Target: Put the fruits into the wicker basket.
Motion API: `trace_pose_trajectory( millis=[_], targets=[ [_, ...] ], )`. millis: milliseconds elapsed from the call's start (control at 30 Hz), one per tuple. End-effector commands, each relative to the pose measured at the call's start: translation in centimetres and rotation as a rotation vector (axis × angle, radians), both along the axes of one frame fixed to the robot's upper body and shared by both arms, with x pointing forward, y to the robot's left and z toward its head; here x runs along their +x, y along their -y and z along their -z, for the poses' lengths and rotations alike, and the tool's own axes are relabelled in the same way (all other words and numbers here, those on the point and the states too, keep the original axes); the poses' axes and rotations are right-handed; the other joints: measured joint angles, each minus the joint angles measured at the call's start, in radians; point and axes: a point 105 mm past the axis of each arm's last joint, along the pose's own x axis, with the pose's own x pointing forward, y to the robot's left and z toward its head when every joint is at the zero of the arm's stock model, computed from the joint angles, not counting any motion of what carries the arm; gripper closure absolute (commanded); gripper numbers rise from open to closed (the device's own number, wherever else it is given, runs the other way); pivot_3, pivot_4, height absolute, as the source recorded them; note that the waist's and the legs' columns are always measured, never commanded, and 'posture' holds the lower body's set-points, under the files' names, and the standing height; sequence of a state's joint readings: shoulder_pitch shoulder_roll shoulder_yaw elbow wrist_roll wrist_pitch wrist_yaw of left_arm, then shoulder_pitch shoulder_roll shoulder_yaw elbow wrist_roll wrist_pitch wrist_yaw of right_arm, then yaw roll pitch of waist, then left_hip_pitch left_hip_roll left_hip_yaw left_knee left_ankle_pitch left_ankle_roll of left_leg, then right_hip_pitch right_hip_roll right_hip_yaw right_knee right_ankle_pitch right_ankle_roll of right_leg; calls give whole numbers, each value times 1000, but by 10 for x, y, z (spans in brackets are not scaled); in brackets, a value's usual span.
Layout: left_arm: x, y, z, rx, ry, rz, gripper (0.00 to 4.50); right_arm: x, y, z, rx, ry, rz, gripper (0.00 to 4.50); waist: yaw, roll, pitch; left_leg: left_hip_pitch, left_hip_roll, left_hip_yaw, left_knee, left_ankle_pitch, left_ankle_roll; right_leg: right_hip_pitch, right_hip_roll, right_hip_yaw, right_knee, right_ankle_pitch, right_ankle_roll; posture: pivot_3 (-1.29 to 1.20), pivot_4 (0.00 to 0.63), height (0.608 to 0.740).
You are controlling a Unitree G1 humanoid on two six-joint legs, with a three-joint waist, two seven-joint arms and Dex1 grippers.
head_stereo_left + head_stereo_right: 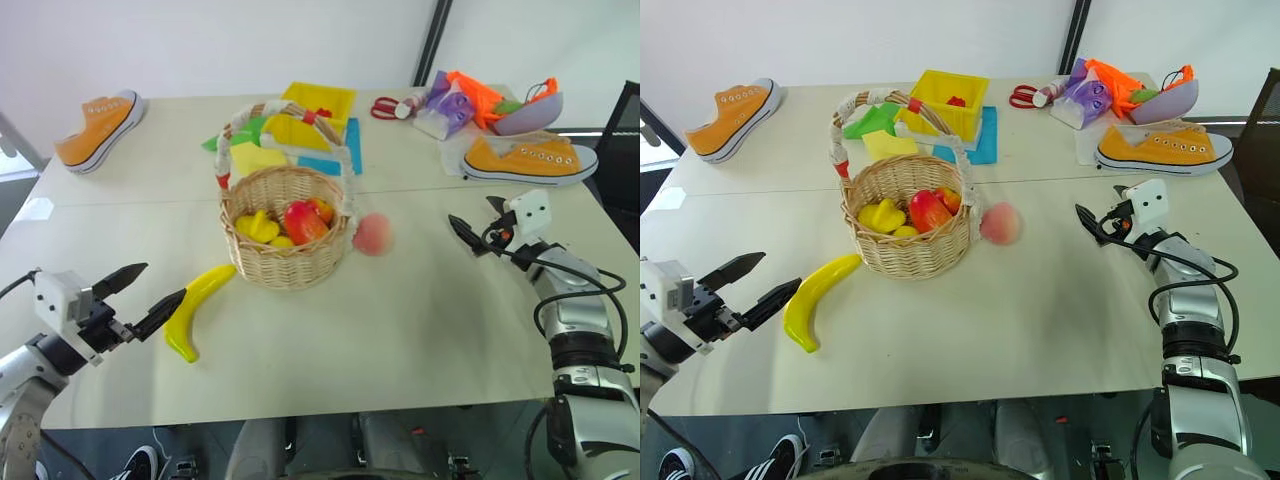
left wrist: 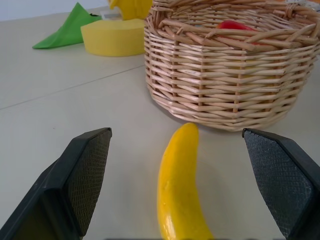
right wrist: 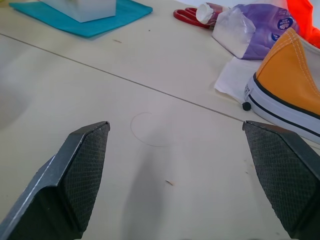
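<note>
Left tool (image 1: 143, 292) level, fully open, empty, aimed at banana (image 1: 196, 310); right tool (image 1: 478, 229) level, open, empty.

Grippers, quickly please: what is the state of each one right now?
Left gripper: jaws open, holding nothing, with the banana just ahead of it.
Right gripper: jaws open, holding nothing.

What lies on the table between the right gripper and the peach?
Nothing: in the left eye view, only bare table separates the right gripper from the peach.
</note>
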State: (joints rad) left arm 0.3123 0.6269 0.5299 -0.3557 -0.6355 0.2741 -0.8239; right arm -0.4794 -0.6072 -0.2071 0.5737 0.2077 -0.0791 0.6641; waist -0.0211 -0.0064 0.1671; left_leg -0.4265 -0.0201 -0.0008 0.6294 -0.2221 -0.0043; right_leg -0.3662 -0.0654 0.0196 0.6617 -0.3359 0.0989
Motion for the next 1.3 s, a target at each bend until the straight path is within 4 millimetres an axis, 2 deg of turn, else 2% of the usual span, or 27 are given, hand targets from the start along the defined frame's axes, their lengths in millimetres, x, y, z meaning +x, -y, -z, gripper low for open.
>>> trace_pose_trajectory(
  millis=[33,167,333,700,833,933,1100,1300],
  targets=[
    [1,2,-8,31,42,1,0,4,-3,-20,-10,75,-8,54,1,0,0,0,0,0,0,0,0,0,0,0,0,0,0,0,150,740],
    [7,-1,-10,48,36,-25,0,2,-3,-21,-10,75,-13,54,2,0,0,0,0,0,0,0,0,0,0,0,0,0,0,0,150,740],
    [8,7,-13,42,66,32,0,0,-6,-22,-4,73,-32,54,2,0,0,0,0,0,0,0,0,0,0,0,0,0,0,0,150,740],
    [0,23,-15,37,97,136,0,-22,-32,-32,91,50,-251,54,3,0,0,0,0,0,0,0,0,0,0,0,0,0,0,0,150,740],
    [-6,31,-16,37,102,191,0,-38,-53,-34,100,7,-408,54,3,0,0,0,0,0,0,0,0,0,0,0,0,0,0,0,150,740],
    [-22,47,-16,33,91,294,0,-51,-86,-33,11,-42,-561,54,0,0,0,0,0,0,-1,0,0,0,0,0,0,0,-1,0,150,740],
    [-32,68,-18,49,111,366,0,-38,-112,-36,-70,-22,-541,54,1,1,0,0,1,0,-1,0,0,-1,0,0,-1,-2,-4,0,150,740],
    [-30,75,-18,53,138,350,0,-31,-132,-44,-128,-50,-571,54,7,1,0,-1,0,0,-2,0,0,-1,0,0,-3,-2,-4,0,150,740]
  ],
)
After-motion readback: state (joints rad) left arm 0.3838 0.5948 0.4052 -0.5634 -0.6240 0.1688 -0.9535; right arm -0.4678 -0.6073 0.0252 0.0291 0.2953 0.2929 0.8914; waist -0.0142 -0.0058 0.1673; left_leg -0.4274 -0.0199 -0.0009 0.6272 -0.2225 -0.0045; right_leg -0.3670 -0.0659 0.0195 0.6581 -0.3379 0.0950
